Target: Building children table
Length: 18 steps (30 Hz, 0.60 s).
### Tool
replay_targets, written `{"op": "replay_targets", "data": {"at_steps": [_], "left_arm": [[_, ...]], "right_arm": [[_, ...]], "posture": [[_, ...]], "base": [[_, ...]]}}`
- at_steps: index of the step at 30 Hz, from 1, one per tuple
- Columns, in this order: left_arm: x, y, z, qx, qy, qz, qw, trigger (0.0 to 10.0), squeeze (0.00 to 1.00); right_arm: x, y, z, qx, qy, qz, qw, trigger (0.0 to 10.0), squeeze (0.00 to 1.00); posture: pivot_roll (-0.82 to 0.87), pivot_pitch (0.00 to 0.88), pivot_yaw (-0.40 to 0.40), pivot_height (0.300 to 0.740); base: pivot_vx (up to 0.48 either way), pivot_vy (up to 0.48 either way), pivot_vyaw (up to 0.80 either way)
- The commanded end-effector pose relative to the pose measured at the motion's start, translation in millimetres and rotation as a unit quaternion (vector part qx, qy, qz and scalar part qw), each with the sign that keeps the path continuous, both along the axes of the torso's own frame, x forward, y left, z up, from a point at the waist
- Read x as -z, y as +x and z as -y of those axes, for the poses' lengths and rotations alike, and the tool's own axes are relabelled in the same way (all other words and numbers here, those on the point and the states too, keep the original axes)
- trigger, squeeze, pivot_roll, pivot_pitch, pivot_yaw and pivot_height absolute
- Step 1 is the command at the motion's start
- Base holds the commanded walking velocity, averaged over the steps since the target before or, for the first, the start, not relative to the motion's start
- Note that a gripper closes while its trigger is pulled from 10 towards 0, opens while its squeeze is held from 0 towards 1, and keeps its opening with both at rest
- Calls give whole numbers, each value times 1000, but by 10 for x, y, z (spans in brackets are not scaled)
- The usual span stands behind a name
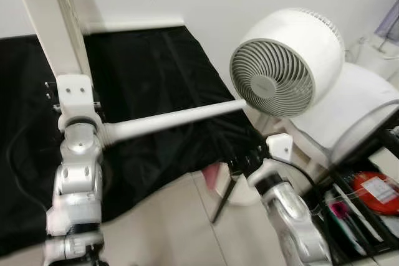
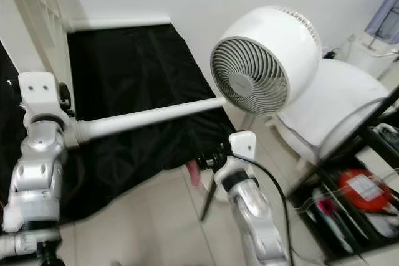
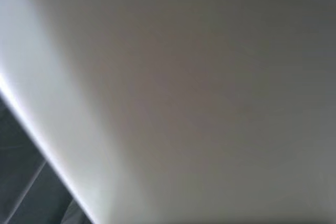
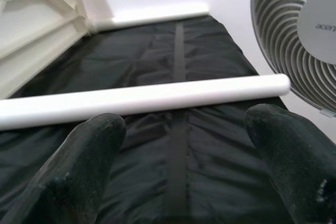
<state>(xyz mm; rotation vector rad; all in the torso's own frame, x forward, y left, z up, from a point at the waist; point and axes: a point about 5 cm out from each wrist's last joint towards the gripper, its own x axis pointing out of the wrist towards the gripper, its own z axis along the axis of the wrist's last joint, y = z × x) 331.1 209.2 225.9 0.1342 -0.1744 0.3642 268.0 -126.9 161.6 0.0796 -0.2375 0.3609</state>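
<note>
Right tool spread near white table leg; left tool perhaps pressed against tabletop

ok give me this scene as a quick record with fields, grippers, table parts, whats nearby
table part: white tabletop, tilted up over black cloth
leg: white table leg, sticking out sideways toward the fan
left gripper: at the tabletop, fingers hidden
right gripper: open, just short of the leg, not touching
nearby: white fan, beside the leg's free end

The left arm is low at the robot's left, gripper pointing ahead. The right arm reaches forward and low, and the right gripper points ahead with its two black fingers spread wide apart.
</note>
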Motion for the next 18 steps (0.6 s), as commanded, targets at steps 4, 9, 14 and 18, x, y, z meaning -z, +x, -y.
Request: {"op": "replay_targets", "data": {"at_steps": [4, 9, 14, 18], "left_arm": [[215, 1, -106, -11, -7, -47, 999, 10000, 0], [278, -13, -129, -4, -14, -53, 998, 10000, 0], [309, -17, -164, -4, -14, -59, 998, 10000, 98], [310, -17, -180, -1, -15, -57, 998, 10000, 1000]], "right_arm": [[36, -5, -8, -9, -1, -10, 1000, 10000, 0], [46, -9, 3, -12, -5, -12, 1000, 10000, 0], [56, -15, 18, -14, -9, -14, 1000, 10000, 0], [61, -18, 28, -15, -11, -15, 1000, 10000, 0]], "posture": [[34, 148, -56, 740], [35, 152, -55, 740], [35, 151, -56, 740], [35, 149, -59, 740]], "base": [[0, 0, 0], [0, 0, 0], [0, 0, 0], [0, 0, 0]]}}
